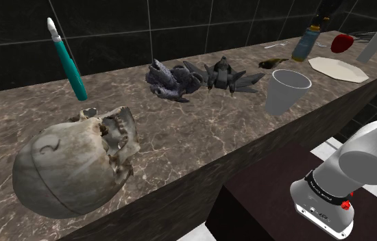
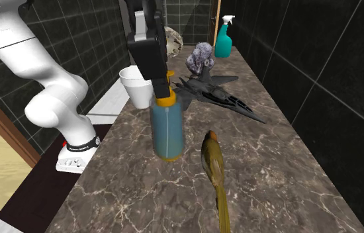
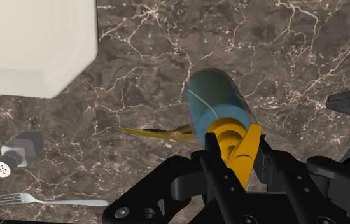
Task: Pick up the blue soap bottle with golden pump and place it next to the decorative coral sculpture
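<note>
The blue soap bottle has a golden pump and collar. My black gripper is shut on the pump from above, and the bottle hangs tilted under it, seemingly just off the marble counter. In the shoulder view the bottle sits far right under the gripper. In the wrist view the bottle body points away from the gripper. The coral sculpture, a grey-blue lumpy piece, stands mid-counter, well apart from the bottle; it also appears far back.
Between coral and bottle lie a dark toy jet and a white cup. An olive bird figure lies beside the bottle. A white plate, shaker and fork are nearby. A skull and teal spray bottle stand beyond the coral.
</note>
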